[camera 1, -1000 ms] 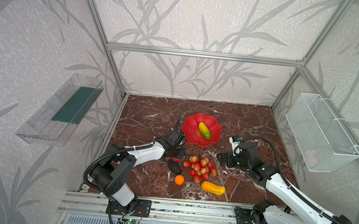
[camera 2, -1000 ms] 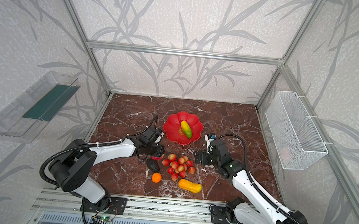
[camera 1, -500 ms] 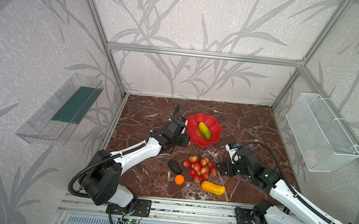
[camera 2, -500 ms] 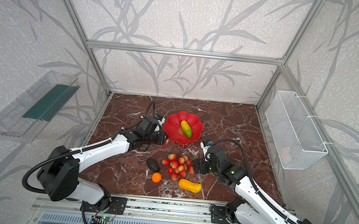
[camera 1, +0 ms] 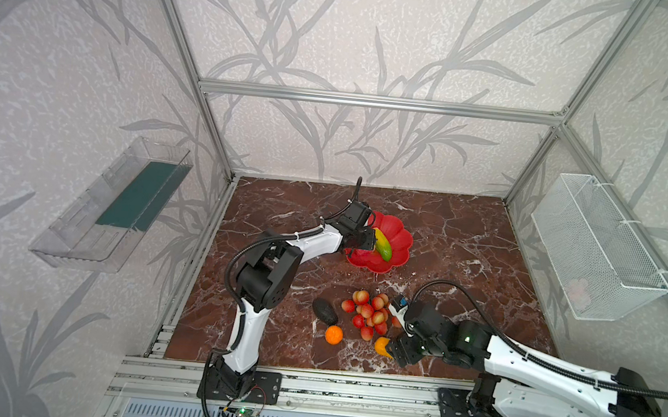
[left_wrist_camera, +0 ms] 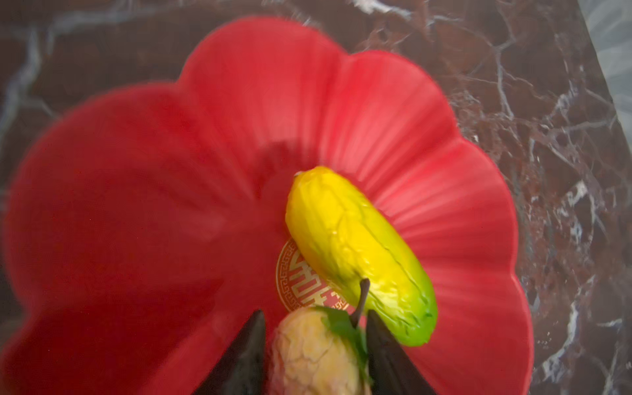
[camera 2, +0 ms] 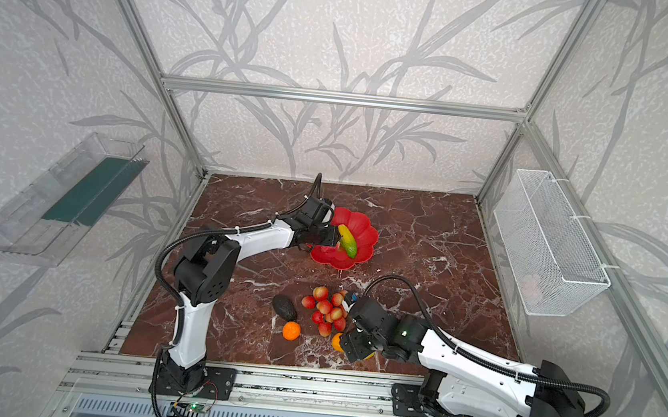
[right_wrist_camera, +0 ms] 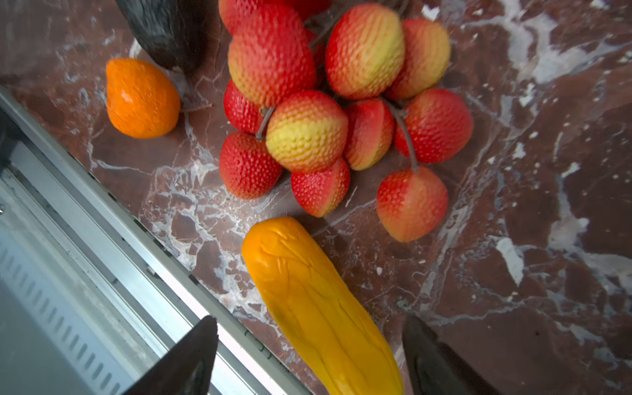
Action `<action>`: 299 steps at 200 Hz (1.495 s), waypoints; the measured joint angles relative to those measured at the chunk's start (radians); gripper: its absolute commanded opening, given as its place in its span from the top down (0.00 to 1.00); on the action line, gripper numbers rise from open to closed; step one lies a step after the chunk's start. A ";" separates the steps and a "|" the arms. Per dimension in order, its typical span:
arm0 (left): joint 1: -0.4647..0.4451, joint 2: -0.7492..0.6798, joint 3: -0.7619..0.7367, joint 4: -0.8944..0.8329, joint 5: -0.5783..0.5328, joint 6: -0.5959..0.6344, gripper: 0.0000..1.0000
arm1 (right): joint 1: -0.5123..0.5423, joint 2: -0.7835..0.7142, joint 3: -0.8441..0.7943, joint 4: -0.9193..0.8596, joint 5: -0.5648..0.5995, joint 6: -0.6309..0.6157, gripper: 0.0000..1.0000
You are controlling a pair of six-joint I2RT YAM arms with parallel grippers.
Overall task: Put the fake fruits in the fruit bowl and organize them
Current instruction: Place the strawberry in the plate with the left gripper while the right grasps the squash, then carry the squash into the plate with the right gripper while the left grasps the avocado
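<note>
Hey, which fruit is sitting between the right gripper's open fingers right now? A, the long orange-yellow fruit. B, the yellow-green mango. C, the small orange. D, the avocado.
A: in the right wrist view the long orange-yellow fruit lies on the table between the spread fingers of the right gripper, not yet gripped.

Brown marbled worktop, rear centre: red scalloped fruit bowl holding a yellow-green mango, with the left hand over the bowl's left rim, just beside the mango. Front, loose on the worktop: dark avocado, small orange just before it, cluster of red-pink balls to their right, and an orange-yellow oblong fruit largely covered by the right hand. Side walls: clear plastic tray left, white wire-mesh basket right.
</note>
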 measured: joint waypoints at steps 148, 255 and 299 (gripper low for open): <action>0.132 -0.905 -0.694 0.287 -0.095 -0.210 0.22 | 0.013 0.052 0.048 -0.006 0.002 -0.048 0.71; 0.072 -1.479 -1.130 0.005 -0.209 -0.408 0.22 | -0.510 0.451 0.530 0.254 0.020 -0.262 0.70; -0.042 -1.499 -1.202 -0.018 -0.225 -0.478 0.22 | -0.610 0.773 0.742 0.339 0.003 -0.310 0.70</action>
